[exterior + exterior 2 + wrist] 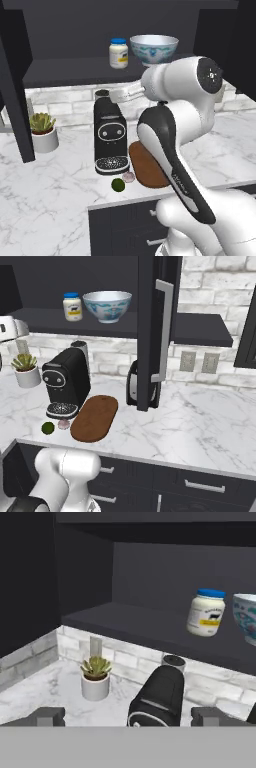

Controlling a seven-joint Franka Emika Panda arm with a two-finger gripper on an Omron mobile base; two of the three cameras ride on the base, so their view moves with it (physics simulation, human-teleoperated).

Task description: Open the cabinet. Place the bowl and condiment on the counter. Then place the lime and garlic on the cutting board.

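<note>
Now my claw (127, 718) hangs spread and empty before the opened black wall cabinet (150, 577). On its shelf, at two o'clock in the hand view, the cream-white blue-lidded condiment jar (206, 613) stands just beside the glossy pale bluish-white bowl (246, 617); next I judge I must reach up and centre on one.

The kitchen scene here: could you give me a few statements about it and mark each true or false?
1. The cabinet stands open. True.
2. The bowl is on the counter. False: it sits on the cabinet shelf, beside the condiment.
3. The lime lies on the cutting board. False: it lies on the counter next to the garlic, off the board.
4. The tool holds the condiment. False: it is open and holds nothing.
5. A potted plant stands left of the coffee machine. True.
</note>
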